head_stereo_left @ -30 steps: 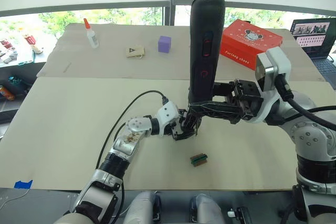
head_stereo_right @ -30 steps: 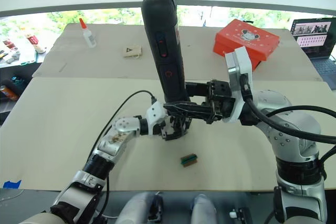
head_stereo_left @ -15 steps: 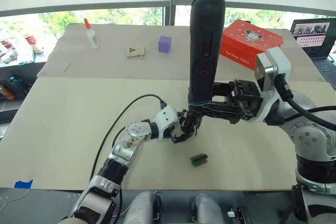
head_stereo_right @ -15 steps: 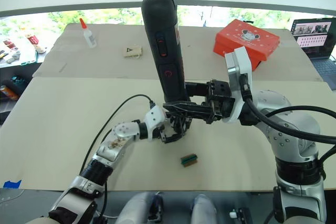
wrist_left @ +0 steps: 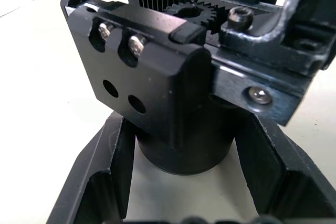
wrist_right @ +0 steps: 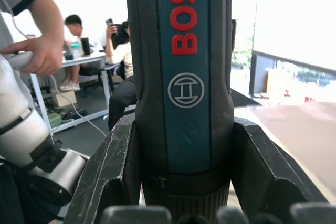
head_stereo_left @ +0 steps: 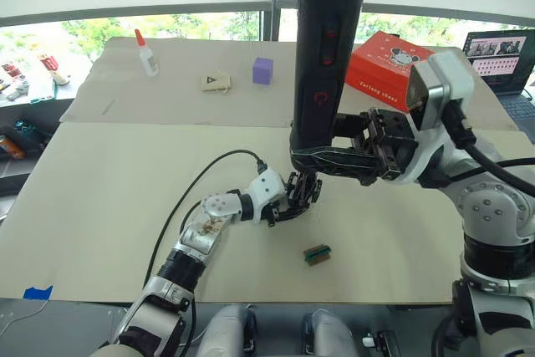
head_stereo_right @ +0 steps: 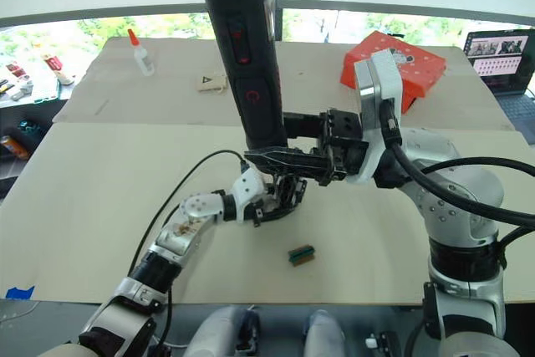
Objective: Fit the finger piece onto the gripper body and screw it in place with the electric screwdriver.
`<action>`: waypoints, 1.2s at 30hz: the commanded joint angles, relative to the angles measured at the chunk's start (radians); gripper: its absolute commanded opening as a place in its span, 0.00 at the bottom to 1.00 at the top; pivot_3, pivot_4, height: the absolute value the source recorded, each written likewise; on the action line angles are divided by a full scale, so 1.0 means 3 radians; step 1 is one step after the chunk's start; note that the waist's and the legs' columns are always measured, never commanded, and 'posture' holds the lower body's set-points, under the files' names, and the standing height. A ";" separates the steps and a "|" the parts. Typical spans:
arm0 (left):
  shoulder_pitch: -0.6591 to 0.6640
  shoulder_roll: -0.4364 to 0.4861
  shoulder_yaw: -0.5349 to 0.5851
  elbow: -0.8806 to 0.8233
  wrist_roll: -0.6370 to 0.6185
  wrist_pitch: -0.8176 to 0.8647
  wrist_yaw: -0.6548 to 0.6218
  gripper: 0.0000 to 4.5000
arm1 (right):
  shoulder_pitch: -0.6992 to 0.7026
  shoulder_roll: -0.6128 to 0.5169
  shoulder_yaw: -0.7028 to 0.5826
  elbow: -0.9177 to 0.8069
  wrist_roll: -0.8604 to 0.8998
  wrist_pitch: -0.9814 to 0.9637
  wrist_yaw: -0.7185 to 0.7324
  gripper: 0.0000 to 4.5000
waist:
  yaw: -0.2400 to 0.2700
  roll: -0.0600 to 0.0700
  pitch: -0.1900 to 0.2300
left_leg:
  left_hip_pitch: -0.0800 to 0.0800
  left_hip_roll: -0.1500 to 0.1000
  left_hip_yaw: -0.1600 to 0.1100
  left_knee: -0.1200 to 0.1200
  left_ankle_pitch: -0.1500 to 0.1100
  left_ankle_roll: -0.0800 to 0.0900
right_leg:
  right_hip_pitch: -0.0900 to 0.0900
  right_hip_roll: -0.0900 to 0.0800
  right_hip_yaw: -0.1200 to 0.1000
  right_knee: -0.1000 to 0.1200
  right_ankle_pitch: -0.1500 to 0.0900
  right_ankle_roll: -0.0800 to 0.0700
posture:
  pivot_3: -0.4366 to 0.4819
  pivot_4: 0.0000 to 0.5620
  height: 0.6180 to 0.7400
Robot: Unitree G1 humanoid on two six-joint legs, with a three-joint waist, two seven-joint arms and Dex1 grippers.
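The electric screwdriver (head_stereo_left: 326,48) stands upright above the table's middle, its thick black handle running past the top of the view. My right gripper (head_stereo_left: 316,156) is shut on its lower end, and in the right wrist view the fingers (wrist_right: 113,171) clamp the handle (wrist_right: 184,77) from both sides. Just below it, my left gripper (head_stereo_left: 294,199) is shut on the gripper body (head_stereo_left: 305,191); its round base (wrist_left: 184,153) sits between the fingers (wrist_left: 100,182). A black block (wrist_left: 147,93) with two screw heads and two empty holes faces the camera. I cannot tell the finger piece apart from the body. The bit is hidden.
A small green-and-brown block (head_stereo_left: 317,254) lies on the table near the front. At the back stand a red box (head_stereo_left: 387,60), a purple cube (head_stereo_left: 262,70), a small card (head_stereo_left: 215,82) and a glue bottle (head_stereo_left: 147,53). A laptop (head_stereo_left: 501,52) is far right. People (wrist_right: 47,45) show behind.
My right arm has risen and shifted slightly left, lifting the screwdriver so its top leaves the view. The left gripper, open before, has closed on the gripper body.
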 commanded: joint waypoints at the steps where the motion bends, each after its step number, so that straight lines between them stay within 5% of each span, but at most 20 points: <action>1: -0.0094 -0.0027 0.0002 0.0066 0.0008 -0.0107 -0.0017 0.51 | -0.0084 0.0081 0.0023 -0.0055 -0.0034 -0.0142 0.0006 0.43 | 0.0000 0.0000 0.0000 | 0.0000 0.0000 0.0000 0.0000 0.0000 0.0000 | 0.0000 0.0000 0.0000 0.0000 0.0000 0.0000 | 0.48 0.27 1.00; 36: 0.0104 0.0076 -0.0040 -0.0272 -0.0006 0.0039 -0.0060 0.51 | -0.0218 0.0277 0.0227 0.0204 -0.0427 -0.0326 0.0265 0.43 | -0.0042 0.0000 0.0000 | 0.0000 0.0000 0.0001 -0.0004 0.0000 0.0000 | -0.0002 0.0001 -0.0001 0.0000 0.0000 0.0001 | 0.48 0.27 1.00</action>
